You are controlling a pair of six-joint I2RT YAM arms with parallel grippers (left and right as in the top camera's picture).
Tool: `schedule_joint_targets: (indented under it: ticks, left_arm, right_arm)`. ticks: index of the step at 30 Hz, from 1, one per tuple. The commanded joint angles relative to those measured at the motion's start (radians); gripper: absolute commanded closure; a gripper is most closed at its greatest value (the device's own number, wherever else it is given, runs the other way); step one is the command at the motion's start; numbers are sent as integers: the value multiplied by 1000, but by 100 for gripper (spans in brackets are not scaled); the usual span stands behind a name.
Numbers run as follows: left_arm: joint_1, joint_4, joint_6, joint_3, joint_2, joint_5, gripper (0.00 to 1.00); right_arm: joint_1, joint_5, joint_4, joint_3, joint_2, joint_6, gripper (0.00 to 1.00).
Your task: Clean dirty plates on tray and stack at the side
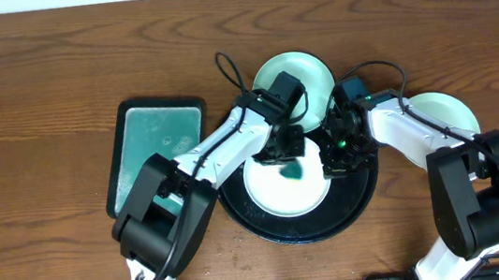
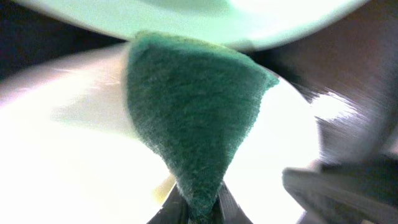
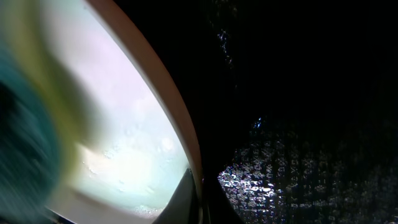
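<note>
Three plates lie out: the smeared white plate (image 1: 275, 198) sits on the glossy black tray (image 1: 356, 205) at mid-table with a teal patch on it, another (image 1: 305, 66) is at the tray's far edge, and a third (image 1: 446, 110) rests on the table (image 1: 35, 79) to the right. The left gripper (image 1: 287, 153) has its jaws pinched tight on a teal-green sponge (image 2: 193, 118) over the smeared plate. The right gripper (image 1: 336, 156) has its jaws nipped on that plate's right rim.

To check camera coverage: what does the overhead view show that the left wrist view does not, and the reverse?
Only overhead: the rectangular black-rimmed dish of teal liquid and the far-right round pale green plate. Only left wrist: the left end effector pinching the green fibrous scouring pad by its corner. Both: that pad over the central round white plate.
</note>
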Motion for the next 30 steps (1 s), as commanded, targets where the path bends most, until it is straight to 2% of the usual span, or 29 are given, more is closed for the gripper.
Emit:
schedule_joint_targets:
  ticks: [1,4,6,7,12,15,17,21,26,30]
  left_arm:
    - [-30,25,16,-8,46,297,93]
    - [-36,9,53,-8,52,274,93]
    - [-32,-31,55,-8,52,182,93]
    - [-27,-61,54,-8,51,107,93]
    - [-15,-242,-22,-8,51,-451,93]
    - [-6,-285,-21,-8,50,-628,93]
    - [5,-301,-19,-5,44,-658,93]
    - [26,-376,-32,45,-5,-619,93]
    - [62,-451,-36,77,-184,-541,93]
    - [151,-514,-35,76,-338,-631,93]
  right_arm:
    - [-8,93,0,-6,17,1,99]
    - [-8,93,-2,-6,17,1,99]
    - [-8,93,-2,-6,17,1,99]
    - [-8,93,-2,-6,17,1,99]
    - [-8,93,-1,-6,17,1,99]
    - [-8,93,-1,-6,17,1,99]
    - [-8,93,-1,-6,17,1,99]
    - [-8,93,-1,-6,17,1,99]
    - [-8,93,-2,-6,17,1,99]
    - [-8,93,-1,-6,17,2,99]
